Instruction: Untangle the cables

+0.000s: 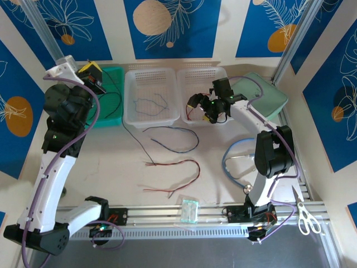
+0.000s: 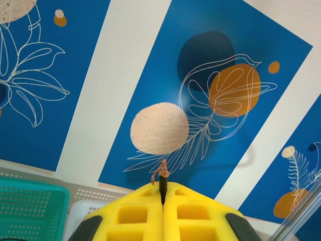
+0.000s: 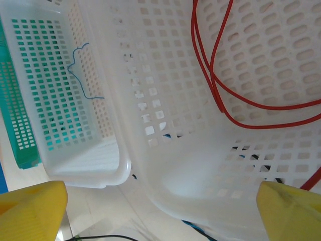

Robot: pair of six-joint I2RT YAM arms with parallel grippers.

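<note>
R tool (image 3: 160,208) wide | basket (image 3: 165,175) wall ahead | red cable (image 3: 215,93) inside, prob. looped

Red cable (image 3: 215,95); black cable (image 2: 162,190), coppery tip; white lattice basket (image 3: 165,165) (walls (image 2: 220,150) striped blue and white, leaf-patterned)

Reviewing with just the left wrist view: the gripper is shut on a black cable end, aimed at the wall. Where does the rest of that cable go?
Observer: From the left gripper, the black cable drops across the green basket and runs onto the table.
Reviewer: And the other arm?
Observer: The right gripper is open above the right white basket, which holds a red cable.
</note>
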